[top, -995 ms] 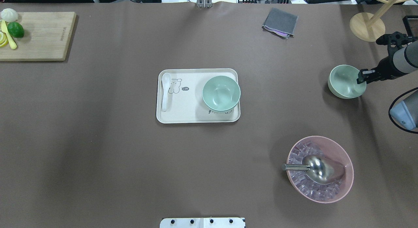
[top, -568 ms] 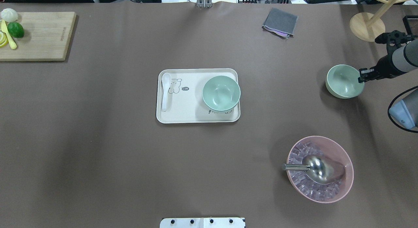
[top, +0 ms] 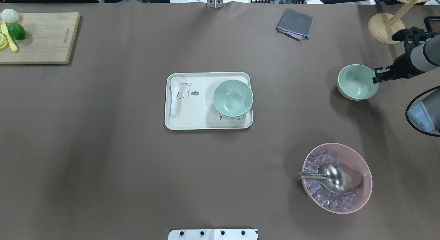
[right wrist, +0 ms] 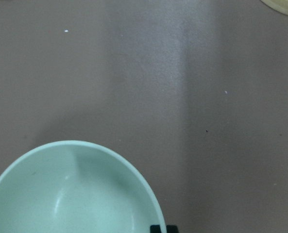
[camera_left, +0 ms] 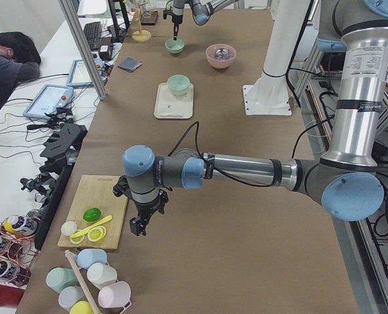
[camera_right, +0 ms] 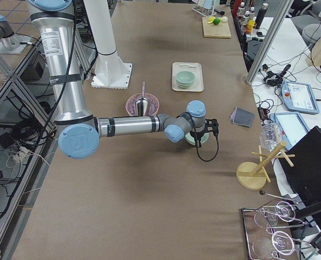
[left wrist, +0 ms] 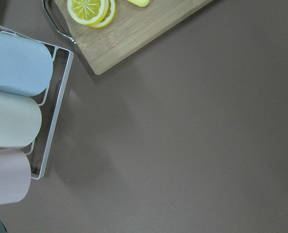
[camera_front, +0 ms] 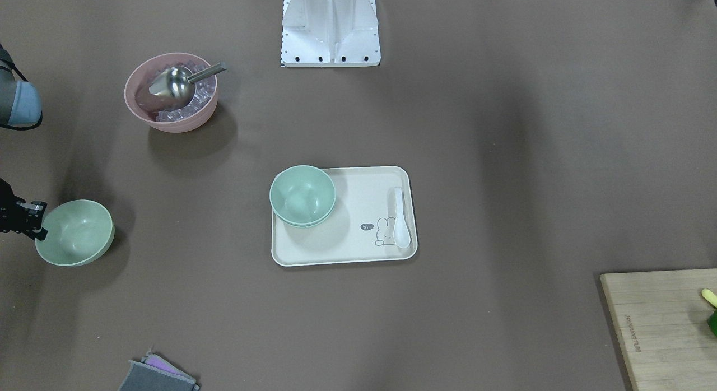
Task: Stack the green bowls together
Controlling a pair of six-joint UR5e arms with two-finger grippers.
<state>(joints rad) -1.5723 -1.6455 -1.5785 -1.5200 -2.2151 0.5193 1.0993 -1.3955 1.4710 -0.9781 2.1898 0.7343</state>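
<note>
One pale green bowl (top: 357,82) is at the table's right side; it also shows in the front view (camera_front: 74,232) and the right wrist view (right wrist: 71,194). My right gripper (top: 376,78) is shut on its right rim and holds it slightly tilted. Two more green bowls (top: 233,98) sit nested on the right part of a cream tray (top: 192,121) at the table's middle. My left gripper (camera_left: 138,226) shows only in the exterior left view, low over the table beside the cutting board, and it is open.
A pink bowl (top: 337,178) with ice cubes and a metal scoop stands near the held bowl. A grey cloth (top: 295,24) and a wooden stand (top: 386,28) are at the back right. A cutting board (top: 41,37) with fruit is at the back left. A white spoon (top: 174,95) lies on the tray.
My right gripper has moved left and a little toward the table's far side, taking the green bowl with it. The nested bowls on the tray have not moved.
</note>
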